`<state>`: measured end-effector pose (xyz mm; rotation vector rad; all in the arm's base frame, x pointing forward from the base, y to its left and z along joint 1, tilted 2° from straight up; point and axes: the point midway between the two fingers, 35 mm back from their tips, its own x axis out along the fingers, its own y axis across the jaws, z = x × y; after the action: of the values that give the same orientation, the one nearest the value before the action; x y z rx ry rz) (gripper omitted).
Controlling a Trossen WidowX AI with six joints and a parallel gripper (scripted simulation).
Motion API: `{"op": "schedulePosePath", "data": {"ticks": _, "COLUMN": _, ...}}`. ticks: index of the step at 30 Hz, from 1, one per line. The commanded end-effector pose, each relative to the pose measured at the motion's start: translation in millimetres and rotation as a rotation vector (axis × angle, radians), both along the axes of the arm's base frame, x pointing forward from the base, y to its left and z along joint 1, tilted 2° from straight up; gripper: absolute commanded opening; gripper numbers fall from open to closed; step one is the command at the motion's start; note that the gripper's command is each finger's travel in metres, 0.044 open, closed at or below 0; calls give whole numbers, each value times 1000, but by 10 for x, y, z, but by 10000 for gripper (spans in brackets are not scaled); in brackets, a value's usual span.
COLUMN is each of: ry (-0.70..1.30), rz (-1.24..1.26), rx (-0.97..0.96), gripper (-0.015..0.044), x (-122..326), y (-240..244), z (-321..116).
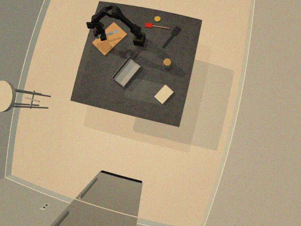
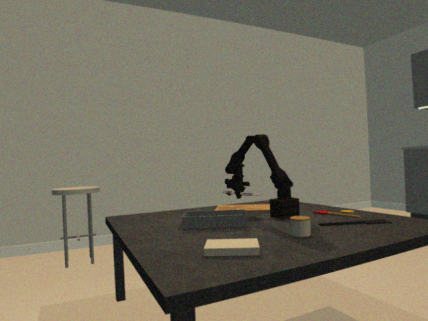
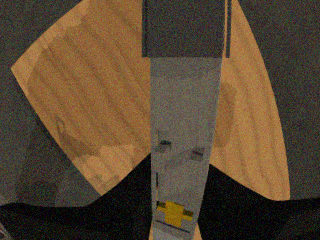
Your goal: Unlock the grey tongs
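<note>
My gripper (image 1: 103, 36) (image 2: 239, 195) (image 3: 171, 158) points down and is shut on the grey tongs (image 1: 114, 32) (image 2: 250, 192) (image 3: 185, 105). The tongs lie about level in the fingers, held above the wooden board (image 1: 105, 49) (image 2: 262, 207) (image 3: 90, 65), with a gap below them in the exterior view. In the wrist view they run up between the black fingers, with a yellow mark (image 3: 175, 214) near the bottom and a dark wide block (image 3: 185, 27) at the top. Whether their arms are locked cannot be told. The roasting tin (image 1: 125, 73) (image 2: 214, 221) holds nothing that I can see.
A cream block (image 1: 163, 94) (image 2: 231, 247), a jar with a wooden lid (image 1: 167, 62) (image 2: 299, 227), a dark long-handled tool (image 1: 171, 37) (image 2: 359, 223), a red-headed spatula (image 1: 148, 25) (image 2: 321, 212) and a yellow disc (image 1: 157, 18) (image 2: 347, 210) are on the dark table (image 1: 94, 84) (image 2: 155, 249).
</note>
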<state>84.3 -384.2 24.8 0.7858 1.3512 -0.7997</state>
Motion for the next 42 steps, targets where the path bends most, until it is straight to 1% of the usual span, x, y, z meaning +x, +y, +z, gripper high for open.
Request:
{"op": "schedulePosePath", "data": {"ticks": 1, "ry": 5, "rz": -5, "rx": 6, "gripper": -150, "x": -8, "y": 23, "z": -92}}
{"op": "schedulePosePath", "data": {"ticks": 12, "ry": 5, "rz": -5, "rx": 6, "gripper": -150, "x": -5, "y": 42, "z": -265}}
{"op": "schedulePosePath", "data": {"ticks": 18, "ry": 5, "rz": -5, "rx": 6, "gripper": -150, "x": -5, "y": 44, "z": -275}}
{"op": "schedulePosePath", "data": {"ticks": 40, "ry": 1, "rz": 0, "rx": 4, "gripper": 427, "x": 3, "y": 31, "z": -251}}
{"op": "schedulePosePath", "data": {"ticks": 41, "ry": 1, "rz": 0, "rx": 4, "gripper": 440, "x": 3, "y": 31, "z": -251}}
{"op": "schedulePosePath", "data": {"ticks": 42, "ry": 1, "rz": 0, "rx": 4, "gripper": 440, "x": 3, "y": 31, "z": -251}}
